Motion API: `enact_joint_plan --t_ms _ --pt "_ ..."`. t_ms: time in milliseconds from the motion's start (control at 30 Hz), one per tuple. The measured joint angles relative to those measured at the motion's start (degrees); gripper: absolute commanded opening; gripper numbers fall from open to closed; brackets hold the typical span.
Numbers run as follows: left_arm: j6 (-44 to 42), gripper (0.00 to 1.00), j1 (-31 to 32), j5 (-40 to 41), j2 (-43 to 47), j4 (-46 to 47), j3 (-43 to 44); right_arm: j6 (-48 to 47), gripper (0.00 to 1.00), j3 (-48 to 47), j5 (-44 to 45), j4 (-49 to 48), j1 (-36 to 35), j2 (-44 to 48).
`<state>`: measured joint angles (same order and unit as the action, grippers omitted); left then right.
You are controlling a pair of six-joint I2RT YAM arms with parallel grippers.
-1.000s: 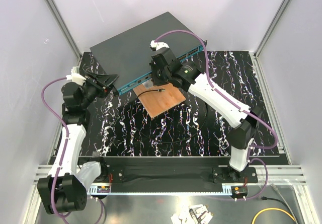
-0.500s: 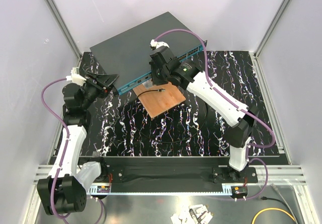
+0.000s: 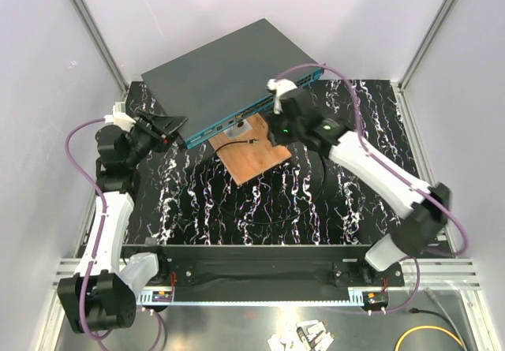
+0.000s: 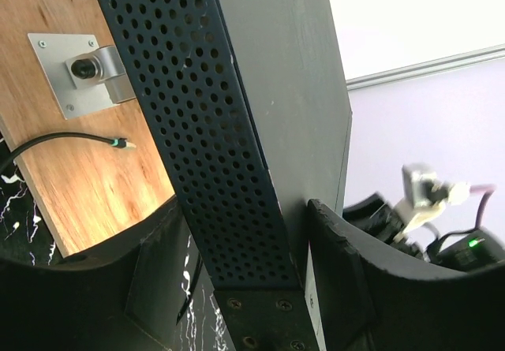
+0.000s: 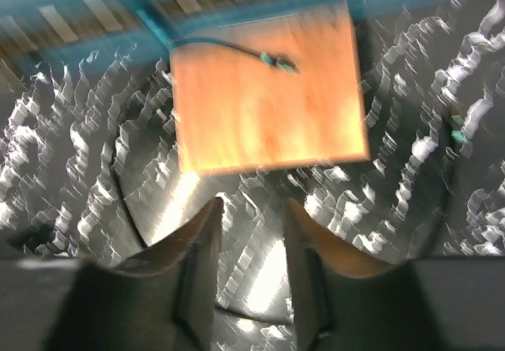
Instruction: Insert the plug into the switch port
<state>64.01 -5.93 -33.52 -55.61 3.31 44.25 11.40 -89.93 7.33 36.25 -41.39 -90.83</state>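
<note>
Your right fingers (image 5: 197, 264) hover slightly apart above the surface (image 3: 316, 201), holding nothing. Just beyond them the plug (image 3: 252, 140) lies loose on the board (image 3: 260, 162), and its black cable (image 3: 229, 143) runs back toward the switch (image 3: 213, 75). Your left fingers (image 4: 339, 272) clamp the switch's left corner. The ports (image 3: 251, 113) face the board.

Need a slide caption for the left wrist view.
Left gripper clamps the switch corner; plug lies loose on the wooden board.
</note>
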Motion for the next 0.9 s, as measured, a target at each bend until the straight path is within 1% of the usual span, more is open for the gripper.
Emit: enact_joint_plan --t_ms 67,100,133,167,200,233,267,300,367,400,533,633,700,833,900 --pt "-0.24 0.48 -0.15 -0.31 -0.04 -0.68 0.42 -1.90 0.51 4.74 -1.25 0.00 1.62 4.57" --pt "-0.42 0.51 -0.22 -0.42 -0.13 -1.11 0.68 -2.80 0.55 6.75 -2.03 0.13 2.62 6.97" --pt "-0.59 0.54 -0.28 -0.63 -0.26 -1.38 0.94 -3.65 0.57 8.52 -3.58 0.00 3.89 9.44" --pt "-0.70 0.60 -0.37 -0.83 -0.37 -1.73 1.16 -4.31 0.62 9.68 -4.81 0.07 5.18 11.37" --pt "-0.85 0.63 -0.50 -0.94 -0.39 -2.01 1.33 -4.83 0.64 10.64 -6.23 0.11 6.91 12.98" --pt "-1.55 0.72 -0.52 -0.94 -0.39 -2.47 1.55 -5.27 0.66 11.32 -7.41 0.17 8.61 14.23" --pt "-2.38 0.78 -0.59 -0.92 -0.39 -2.80 1.70 -5.79 0.68 11.80 -8.83 0.24 10.67 14.99" --pt "-3.65 0.84 -0.59 -0.98 -0.55 -3.13 2.01 -6.38 0.75 12.22 -10.91 0.39 13.14 15.41" --pt "-5.81 0.95 -0.39 -1.18 -1.20 -5.16 3.39 -7.30 0.82 12.98 -14.16 1.01 17.77 15.06" --pt "-6.64 0.97 -0.57 -1.20 -1.44 -6.01 4.15 -7.78 0.89 13.29 -16.26 1.64 20.39 14.38" --pt "-8.85 0.99 -3.50 -1.20 -1.44 -7.76 6.73 -9.40 0.99 16.04 -21.90 2.56 28.76 10.05" --pt "-9.97 0.99 -6.03 -1.46 -1.49 -8.04 8.79 -11.61 0.98 18.18 -23.10 2.86 31.65 6.43" --pt "-10.64 0.99 -7.89 -2.54 -1.70 -8.15 11.28 -12.81 0.93 17.62 -23.10 2.91 32.17 2.75" --pt "-12.92 0.99 -10.25 -4.09 -2.14 -7.91 16.00 -14.40 0.74 15.89 -22.84 1.22 32.30 -5.68" --pt "-14.21 0.99 -10.71 -4.31 -2.12 -7.76 17.27 -14.67 0.69 15.56 -22.16 0.46 32.30 -9.11"
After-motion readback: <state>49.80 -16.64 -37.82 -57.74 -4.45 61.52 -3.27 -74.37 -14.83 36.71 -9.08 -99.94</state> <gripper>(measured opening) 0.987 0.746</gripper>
